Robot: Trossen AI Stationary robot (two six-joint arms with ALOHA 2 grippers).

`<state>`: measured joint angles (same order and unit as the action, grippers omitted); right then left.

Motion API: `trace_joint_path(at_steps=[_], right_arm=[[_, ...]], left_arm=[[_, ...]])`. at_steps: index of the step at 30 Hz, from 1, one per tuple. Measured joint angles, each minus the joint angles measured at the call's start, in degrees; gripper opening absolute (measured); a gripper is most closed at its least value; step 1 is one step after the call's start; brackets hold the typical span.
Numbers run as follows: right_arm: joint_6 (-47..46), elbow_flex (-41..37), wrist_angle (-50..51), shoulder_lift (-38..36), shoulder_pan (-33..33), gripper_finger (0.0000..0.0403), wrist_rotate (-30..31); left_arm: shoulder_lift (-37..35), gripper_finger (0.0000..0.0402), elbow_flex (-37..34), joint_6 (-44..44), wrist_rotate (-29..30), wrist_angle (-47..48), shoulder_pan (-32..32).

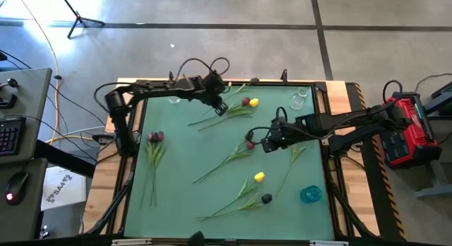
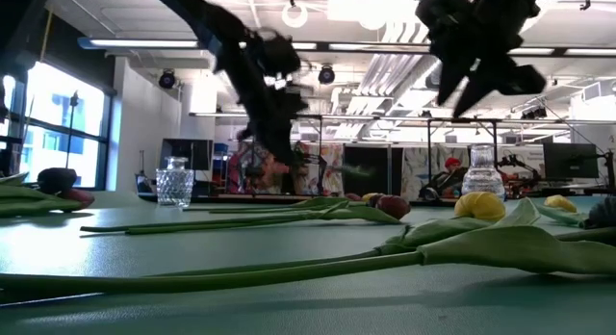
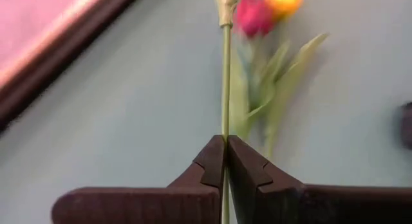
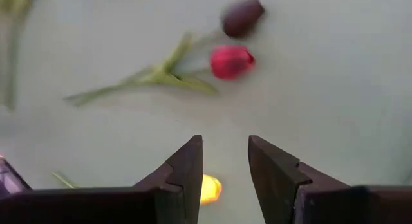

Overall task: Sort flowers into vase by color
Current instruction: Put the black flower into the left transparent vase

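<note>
Currently a pick is in hand — the left gripper (image 3: 225, 161) is clamped on a thin green stem (image 3: 226, 89) near the table's (image 1: 176, 147) far edge, just beside the red (image 1: 246, 102) and yellow (image 1: 253, 102) heads lying there. Which head belongs to that stem cannot be told. The right gripper (image 4: 225, 161) is held above mid-table, fingers apart, nothing between them. Other flowers are scattered over the mat. Next, a lift and carry to a vase is called for — likely the clear vase (image 1: 299, 99) at the far right; the blue vase (image 1: 310, 194) sits near right. Head colour should be confirmed first.
</note>
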<state>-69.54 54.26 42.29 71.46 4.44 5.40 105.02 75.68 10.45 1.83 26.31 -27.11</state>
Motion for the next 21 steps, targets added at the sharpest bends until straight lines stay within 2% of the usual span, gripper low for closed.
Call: trace_joint_path(at_steps=[6,11,16,21], right_arm=[[4.01,0.00,-10.91,-0.15,-2.03,0.0113,4.36],[6.74,0.00,-21.51,-2.45,-3.08,0.0113,15.55],[14.24,0.09,-23.14,-4.60,-5.29,0.0113,24.59],[14.18,0.07,-24.66,-4.72,-8.54,0.0113,20.15]], left_arm=[[-7.31,0.0000,0.09,1.31,-0.49,-0.90,2.99],[-10.75,0.0000,0.13,4.90,-0.26,-3.25,5.92],[-11.11,0.0000,0.11,5.05,1.40,-6.82,9.74],[-11.09,0.0000,0.11,7.32,4.02,-12.70,13.03]])
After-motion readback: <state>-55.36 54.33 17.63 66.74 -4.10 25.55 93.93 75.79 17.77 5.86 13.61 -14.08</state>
